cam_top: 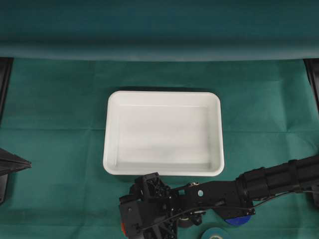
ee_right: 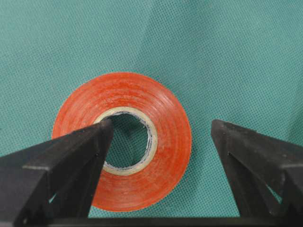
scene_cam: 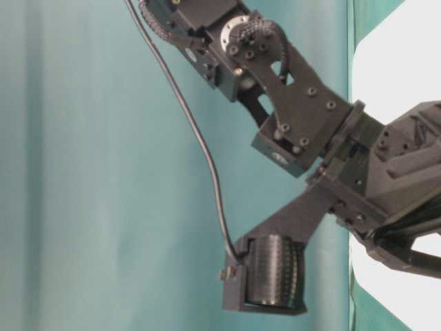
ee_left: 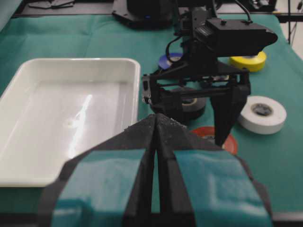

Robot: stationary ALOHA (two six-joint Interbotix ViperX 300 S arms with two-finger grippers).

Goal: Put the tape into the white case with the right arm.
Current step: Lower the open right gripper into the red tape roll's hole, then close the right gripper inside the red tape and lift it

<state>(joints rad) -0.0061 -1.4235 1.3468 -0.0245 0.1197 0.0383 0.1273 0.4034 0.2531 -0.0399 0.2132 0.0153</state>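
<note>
Over red tape (ee_right: 123, 161), right tool (ee_right: 158, 156) spread.

White case (cam_top: 163, 133) sits mid-cloth, nothing in it. The right arm (cam_top: 279, 178) reaches in just below its near rim; gripper's too cluttered to read, honestly.

Six tape rolls (ee_left: 262, 112), one white case (cam_top: 163, 133).

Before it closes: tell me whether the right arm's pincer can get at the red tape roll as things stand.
Probably yes. The right pincer is open above the red tape roll, one finger over the core hole, the other past the rim. Nothing blocks it.
</note>
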